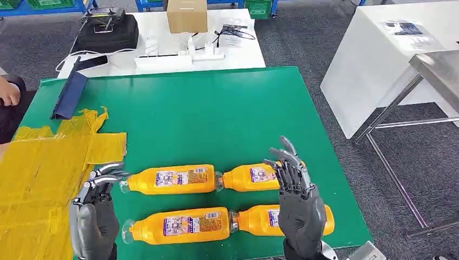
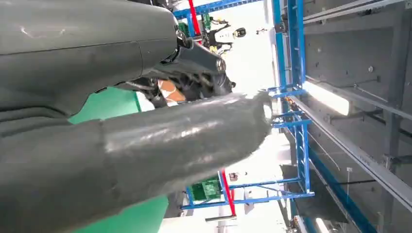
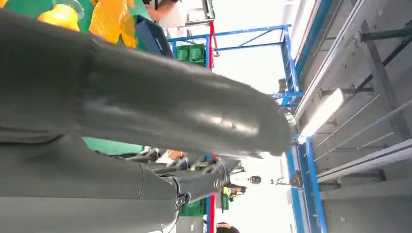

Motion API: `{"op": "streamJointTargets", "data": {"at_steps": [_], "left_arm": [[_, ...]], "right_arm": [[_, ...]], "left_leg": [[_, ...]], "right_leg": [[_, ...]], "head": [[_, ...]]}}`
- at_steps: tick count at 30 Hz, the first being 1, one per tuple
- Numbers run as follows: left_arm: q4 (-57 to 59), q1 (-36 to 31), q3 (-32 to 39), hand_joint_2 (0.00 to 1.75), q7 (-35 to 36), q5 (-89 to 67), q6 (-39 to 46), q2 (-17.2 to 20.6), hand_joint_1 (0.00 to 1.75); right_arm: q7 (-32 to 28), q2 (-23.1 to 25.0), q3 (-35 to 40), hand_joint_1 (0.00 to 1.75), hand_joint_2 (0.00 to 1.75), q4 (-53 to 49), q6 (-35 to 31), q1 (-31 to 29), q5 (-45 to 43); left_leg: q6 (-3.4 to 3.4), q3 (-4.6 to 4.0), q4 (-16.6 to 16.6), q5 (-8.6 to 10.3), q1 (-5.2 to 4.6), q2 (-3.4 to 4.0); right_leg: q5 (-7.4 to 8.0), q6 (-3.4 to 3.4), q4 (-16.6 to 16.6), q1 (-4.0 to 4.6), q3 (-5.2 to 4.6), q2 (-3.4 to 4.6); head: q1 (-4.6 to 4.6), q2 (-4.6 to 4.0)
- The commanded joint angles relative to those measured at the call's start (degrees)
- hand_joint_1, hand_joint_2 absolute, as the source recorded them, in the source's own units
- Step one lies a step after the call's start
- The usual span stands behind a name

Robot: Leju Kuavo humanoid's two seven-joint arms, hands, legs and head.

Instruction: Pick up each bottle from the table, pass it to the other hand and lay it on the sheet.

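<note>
Several orange bottles with printed labels lie on their sides on the green table [image 1: 205,114], in two rows of two: far left [image 1: 173,179], far right [image 1: 251,177], near left [image 1: 178,225], near right [image 1: 265,218]. A crinkled yellow sheet [image 1: 43,168] covers the table's left side. My left hand [image 1: 94,208] hovers at the sheet's edge beside the left bottles' caps, fingers apart and holding nothing. My right hand [image 1: 295,197] is raised over the right-hand bottles with its fingers spread upward, also holding nothing. Its thick thumb [image 3: 184,111] crosses the right wrist view.
A dark blue stand [image 1: 69,95] sits at the table's far left. A person's hand [image 1: 8,91] is at the left edge. Behind is a white table with a cardboard box [image 1: 187,15] and a black case [image 1: 108,30]. A white table [image 1: 373,59] stands at right.
</note>
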Motion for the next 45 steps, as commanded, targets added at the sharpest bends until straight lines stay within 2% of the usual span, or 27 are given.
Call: {"op": "streamJointTargets", "data": {"at_steps": [1, 2, 7, 8, 9, 13, 14, 15, 20, 21, 23, 24, 26, 27, 28, 30, 32, 34, 37, 42, 45], "left_arm": [[0.4, 8.5, 3.1, 0.00, 4.8, 9.3, 0.2, 2.2, 1.75], [0.5, 9.5, 3.5, 0.00, 3.6, 9.8, 0.0, 2.5, 1.75], [0.5, 9.5, 3.5, 0.00, 3.6, 9.8, 0.0, 2.5, 1.75], [1.2, 11.7, 4.9, 0.00, 0.7, 11.1, -0.9, 2.9, 1.75], [1.4, 12.1, 5.6, 0.00, 0.0, 11.5, -1.8, 2.8, 1.75], [1.8, 10.5, 6.6, 0.00, 3.2, 11.5, -3.8, 0.9, 1.75], [1.8, 10.2, 6.7, 0.00, 3.4, 11.5, -3.8, 0.8, 1.15], [1.7, 9.9, 6.8, 0.00, 4.1, 11.2, -3.5, 0.4, 0.00], [0.8, 9.9, 6.5, 0.00, 5.9, 11.2, -3.3, 0.3, 0.00], [0.2, 10.1, 6.7, 0.00, 6.7, 11.3, -2.8, 0.2, 0.00], [0.1, 9.9, 7.0, 0.00, 7.5, 11.3, -2.5, 0.1, 0.00], [0.2, 9.8, 7.0, 0.00, 8.8, 11.1, -2.5, 0.2, 0.00], [0.3, 10.0, 7.3, 0.00, 9.3, 10.5, -2.6, 0.0, 0.00], [0.3, 10.1, 7.6, 0.00, 9.3, 10.8, -3.0, -0.2, 0.00], [0.3, 10.1, 7.8, 0.00, 9.5, 10.9, -3.6, -0.4, 0.00], [0.7, 10.1, 7.7, 0.00, 9.6, 10.8, -4.9, -0.2, 0.00], [1.5, 10.4, 7.8, 0.00, 8.9, 10.9, -5.1, -0.1, 0.00], [1.8, 10.3, 7.6, 0.00, 7.5, 11.5, -6.8, 0.2, 0.00], [1.6, 9.7, 7.2, 0.00, 8.1, 11.7, -8.1, 0.2, 0.00], [1.9, 9.0, 6.9, 0.00, 8.5, 12.2, -9.6, 0.5, 0.00], [2.0, 8.9, 7.0, 0.00, 8.5, 12.2, -9.6, 0.4, 0.00]], "right_arm": [[3.1, -4.3, -2.5, 1.75, 0.00, -7.7, -5.2, 13.2, 0.9], [2.5, -5.2, -2.6, 1.75, 0.00, -8.8, -5.4, 14.7, 0.7], [2.5, -5.2, -2.6, 1.75, 0.00, -8.8, -5.4, 14.7, 0.7], [0.5, -7.4, -2.5, 1.75, 0.00, -10.9, -6.6, 18.2, 0.2], [0.1, -8.2, -2.1, 1.75, 0.00, -11.2, -7.3, 18.5, 0.1], [3.3, -7.3, -1.0, 1.75, 0.00, -9.4, -8.5, 14.5, -0.2], [3.7, -7.2, -1.0, 0.33, 0.00, -9.2, -8.4, 14.1, -0.3], [5.2, -6.7, -1.1, 0.00, 0.00, -8.8, -8.5, 13.3, -1.1], [5.8, -6.3, -1.8, 0.00, 0.00, -8.1, -8.4, 13.0, -1.8], [8.8, -7.0, -1.3, 0.00, 0.00, -8.0, -8.2, 12.9, 0.0], [9.9, -8.4, -0.5, 0.00, 0.00, -8.0, -7.2, 12.4, 1.0], [12.6, -9.8, 0.4, 0.00, 1.75, -7.9, -7.0, 11.9, 3.0], [16.7, -11.3, 0.9, 0.00, 1.75, -7.5, -7.6, 11.4, 8.2], [23.9, -13.5, 2.0, 0.00, 1.75, -6.7, -6.3, 10.5, 15.2], [27.8, -14.1, 2.6, 0.00, 1.75, -6.7, -6.7, 9.6, 19.7], [30.8, -15.9, 3.8, 0.00, 1.75, -6.2, -6.5, 7.8, 21.2], [30.7, -16.6, 3.6, 0.00, 1.75, -6.0, -7.1, 8.2, 21.0], [32.1, -18.0, 3.8, 0.00, 1.75, -5.2, -7.2, 6.4, 28.7], [34.1, -19.8, 1.5, 0.00, 1.75, -4.2, -1.8, 3.7, 35.1], [33.1, -19.5, -1.8, 0.00, 1.75, -1.8, 7.6, 1.7, 35.5], [33.1, -19.2, -1.9, 0.00, 1.75, -1.3, 7.8, 1.3, 35.5]], "left_leg": [[-0.01, 0.09, 0.0, -0.01, 0.01, 0.06], [-0.02, 0.15, 0.0, -0.04, 0.03, 0.08], [-0.01, 0.17, 0.0, -0.07, 0.01, 0.05], [-0.01, 0.29, 0.0, -0.24, 0.01, -0.04], [0.01, 0.25, 0.0, -0.19, -0.05, -0.12], [0.02, 0.22, 0.0, -0.35, -0.05, 0.16], [0.01, -0.06, 0.0, -0.21, -0.08, 0.15], [-0.01, 0.20, 0.0, -0.34, -0.04, 0.19], [-0.07, 0.17, 0.0, -0.31, -0.02, 0.12], [-0.05, 0.17, 0.0, -0.27, -0.04, 0.08], [-0.03, 0.22, 0.0, -0.29, -0.03, 0.13], [-0.03, 0.30, 0.1, -0.35, -0.02, 0.18], [-0.01, 0.34, 0.0, -0.35, -0.02, 0.21], [-0.01, 0.28, 0.0, -0.29, -0.05, 0.14], [-0.02, 0.34, 0.0, -0.35, -0.02, 0.19], [-0.01, 0.37, 0.0, -0.35, -0.04, 0.32], [-0.03, 0.37, 0.0, -0.34, -0.02, 0.28], [-0.02, 0.28, 0.0, -0.26, -0.05, 0.15], [-0.03, 0.36, 0.0, -0.30, -0.03, 0.25], [-0.01, 0.28, -0.1, -0.22, -0.04, 0.10], [0.00, 0.33, -0.1, -0.23, -0.06, 0.13]], "right_leg": [[0.00, -0.09, 0.0, 0.03, 0.09, 0.00], [-0.03, -0.13, 0.0, 0.05, 0.17, 0.01], [-0.06, -0.11, -0.1, 0.03, 0.20, -0.02], [-0.25, -0.17, -0.1, 0.05, 0.39, -0.15], [-0.23, -0.11, -0.1, -0.02, 0.32, -0.20], [-0.31, 0.01, 0.0, 0.00, 0.31, 0.12], [-0.17, 0.05, 0.0, -0.02, 0.40, 0.13], [-0.28, -0.03, 0.0, 0.02, 0.67, 0.12], [-0.29, -0.12, 0.0, 0.03, 0.17, 0.05], [-0.28, -0.07, 0.0, 0.00, 0.16, 0.04], [-0.28, -0.08, 0.0, 0.02, 0.22, 0.07], [-0.33, -0.13, 0.0, 0.04, 0.32, 0.10], [-0.32, -0.13, 0.0, 0.03, 0.37, 0.12], [-0.29, -0.07, 0.0, -0.01, 0.32, 0.09], [-0.32, -0.12, 0.0, 0.04, 0.39, 0.11], [-0.28, -0.12, 0.0, 0.02, 0.39, 0.23], [-0.28, -0.13, 0.0, 0.04, 0.40, 0.20], [-0.23, -0.07, -0.1, 0.00, 0.32, 0.10], [-0.25, -0.12, -0.1, 0.03, 0.38, 0.18], [-0.21, -0.04, -0.1, 0.00, 0.31, 0.06], [-0.22, -0.06, -0.1, -0.01, 0.36, 0.09]], "head": [[0.00, 0.00], [0.00, 0.00], [0.00, 0.00], [-0.02, 0.00], [0.00, 0.00], [-0.02, 0.00], [0.00, 0.00], [-0.02, 0.00], [0.00, 0.00], [0.00, 0.00], [0.00, 0.00], [0.00, 0.00], [0.00, 0.00], [0.00, 0.00], [0.00, 0.00], [0.00, 0.00], [-0.02, 0.00], [0.00, 0.00], [0.00, 0.00], [-0.02, 0.00], [-0.02, 0.00]]}}
